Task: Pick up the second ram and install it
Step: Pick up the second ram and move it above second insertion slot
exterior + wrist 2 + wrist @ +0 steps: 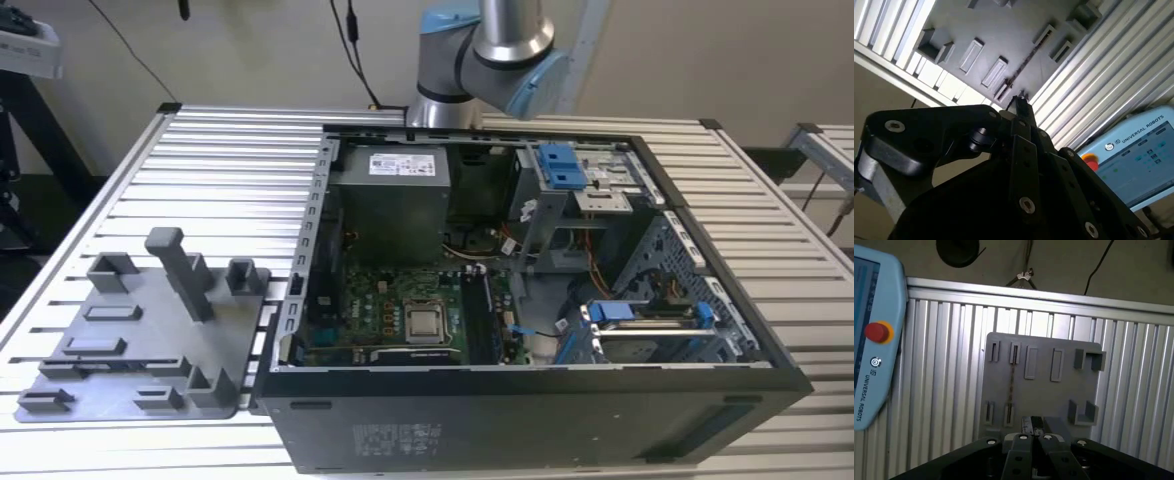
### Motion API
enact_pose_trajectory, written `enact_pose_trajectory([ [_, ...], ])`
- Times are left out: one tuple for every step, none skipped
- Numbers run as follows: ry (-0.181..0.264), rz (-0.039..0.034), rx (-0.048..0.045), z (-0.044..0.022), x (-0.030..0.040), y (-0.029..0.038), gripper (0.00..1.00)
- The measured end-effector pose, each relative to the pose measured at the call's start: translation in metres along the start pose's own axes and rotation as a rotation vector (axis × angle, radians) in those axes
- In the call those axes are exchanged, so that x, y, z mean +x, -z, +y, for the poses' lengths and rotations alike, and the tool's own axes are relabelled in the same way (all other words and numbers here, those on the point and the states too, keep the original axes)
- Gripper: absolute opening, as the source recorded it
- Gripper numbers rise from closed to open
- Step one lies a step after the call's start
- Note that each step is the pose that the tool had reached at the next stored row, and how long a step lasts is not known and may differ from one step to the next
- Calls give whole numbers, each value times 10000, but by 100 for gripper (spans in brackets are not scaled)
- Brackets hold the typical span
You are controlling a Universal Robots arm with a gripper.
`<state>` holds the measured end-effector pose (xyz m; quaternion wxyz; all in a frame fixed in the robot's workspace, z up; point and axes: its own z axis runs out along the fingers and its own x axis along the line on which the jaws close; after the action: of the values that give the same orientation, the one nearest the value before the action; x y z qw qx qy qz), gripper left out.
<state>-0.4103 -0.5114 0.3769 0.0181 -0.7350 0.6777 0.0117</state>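
Second ram (1011, 385), one dark strip, on one gray tray (1044, 395)

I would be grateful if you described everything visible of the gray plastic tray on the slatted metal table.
The gray plastic tray is a flat, matte, roughly rectangular plate lying level on the slatted metal table at the exterior view's left, close beside the open black computer case. Upright posts, U-shaped brackets and narrow rectangular slot holders rise from its face. A thin dark memory stick runs between two holders. The gripper is apart from it.
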Motion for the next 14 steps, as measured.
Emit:
enact_pose_trajectory([
  [5, 0, 0, 0, 0, 0, 11],
  [10, 0, 0, 0, 0, 0, 12],
  [14, 0, 0, 0, 0, 0, 12],
  [20, 0, 0, 0, 0, 0, 18],
  [24, 0, 0, 0, 0, 0, 24],
  [29, 0, -1, 0, 0, 0, 30],
  [35, 0, -1, 0, 0, 0, 30],
  [39, 0, -1, 0, 0, 0, 36],
  [44, 0, -1, 0, 0, 0, 36],
  [49, 0, -2, 0, 0, 0, 42],
  [54, 0, -1, 0, 0, 0, 42],
  [59, 0, -2, 0, 0, 0, 42],
  [64, 0, -2, 0, 0, 0, 42],
  [69, 0, -2, 0, 0, 0, 42],
])
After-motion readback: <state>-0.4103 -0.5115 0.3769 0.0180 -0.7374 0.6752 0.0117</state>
